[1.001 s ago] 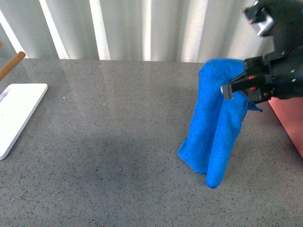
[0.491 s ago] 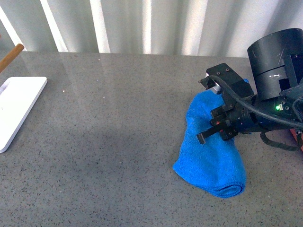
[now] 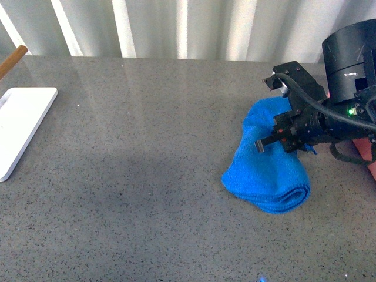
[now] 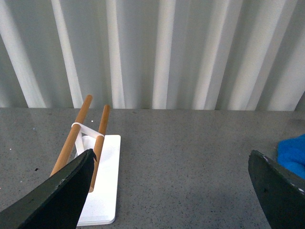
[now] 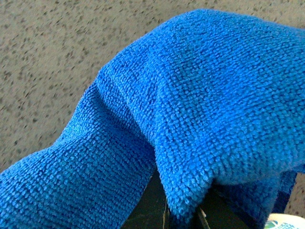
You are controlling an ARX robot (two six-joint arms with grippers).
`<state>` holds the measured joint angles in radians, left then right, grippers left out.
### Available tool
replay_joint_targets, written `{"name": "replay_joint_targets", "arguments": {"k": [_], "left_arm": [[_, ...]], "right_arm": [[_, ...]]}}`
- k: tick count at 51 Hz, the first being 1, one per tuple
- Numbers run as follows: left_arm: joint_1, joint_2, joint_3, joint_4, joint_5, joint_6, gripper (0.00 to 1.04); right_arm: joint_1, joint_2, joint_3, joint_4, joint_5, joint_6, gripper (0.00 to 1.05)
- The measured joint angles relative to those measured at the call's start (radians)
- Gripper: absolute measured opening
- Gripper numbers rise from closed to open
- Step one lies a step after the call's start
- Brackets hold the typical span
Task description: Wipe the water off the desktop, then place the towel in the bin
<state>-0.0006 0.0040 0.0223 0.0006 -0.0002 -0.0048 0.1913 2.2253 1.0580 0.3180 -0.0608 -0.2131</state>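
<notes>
Right hand point(image 3: 271, 140), clamped on a fold of the towel point(image 3: 267, 176) bunched on the tabletop point(image 3: 147, 176) at centre right, seems to be wiping; next, it probably needs to drag it flat across the water, which I cannot make out.

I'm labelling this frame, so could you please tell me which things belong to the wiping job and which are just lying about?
Job in hand: towel, gripped by the right gripper; desktop; bin, just a sliver at the edge.
Lying about: white tray; wooden rods propped on it.
</notes>
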Motion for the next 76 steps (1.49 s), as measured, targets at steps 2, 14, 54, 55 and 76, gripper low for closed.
{"name": "replay_joint_targets", "arguments": {"k": [2,14,54,55,76], "left_arm": [[0.000,0.000,0.000,0.000,0.000,0.000,0.98],[0.000,0.000,0.000,0.000,0.000,0.000,0.98],[0.000,0.000,0.000,0.000,0.000,0.000,0.98],[0.000,0.000,0.000,0.000,0.000,0.000,0.98],[0.000,0.000,0.000,0.000,0.000,0.000,0.98]], "right_arm": [[-0.001,0.027,0.042,-0.004,-0.001,0.002,0.03],[0.016,0.131,0.229,-0.046,0.007,0.013,0.03],[0.274,0.022,-0.003,0.045,-0.143,-0.107,0.03],[0.266,0.003,-0.035,0.058,-0.146,-0.121,0.03],[0.065,-0.299,-0.299,0.059,-0.204,-0.224,0.03]]}}
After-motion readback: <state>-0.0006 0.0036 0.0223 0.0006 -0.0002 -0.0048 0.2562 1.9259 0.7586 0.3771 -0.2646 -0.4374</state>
